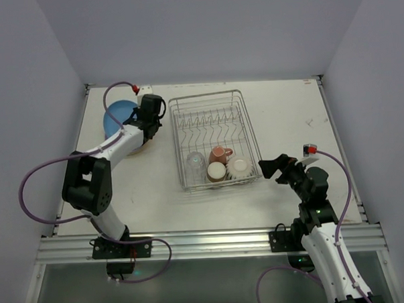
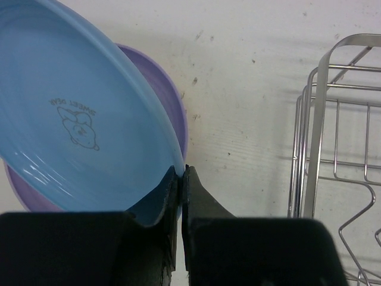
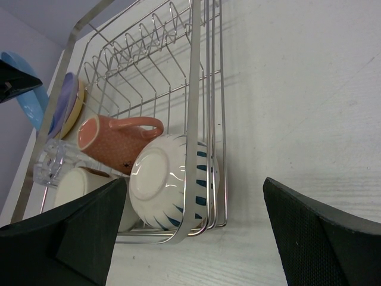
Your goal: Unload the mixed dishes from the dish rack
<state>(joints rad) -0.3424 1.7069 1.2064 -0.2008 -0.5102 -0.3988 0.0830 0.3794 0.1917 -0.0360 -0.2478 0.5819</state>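
The silver wire dish rack (image 1: 215, 141) stands mid-table, its plate slots bare. At its near end sit a clear glass tumbler (image 1: 196, 162), a reddish-brown cup, a cream cup and a cream bowl (image 1: 239, 168) with blue stripes (image 3: 166, 179). Left of the rack, my left gripper (image 2: 180, 173) is shut on the rim of the blue plate (image 2: 77, 119), holding it tilted over the purple plate (image 2: 169, 101). The purple plate lies on a yellow-orange plate (image 3: 78, 108). My right gripper (image 3: 195, 185) stands wide open at the rack's near right corner, touching nothing.
The rack's wire wall (image 2: 315, 137) runs close to the right of the left gripper. White walls close in the table on three sides. Bare tabletop (image 1: 294, 120) lies right of the rack.
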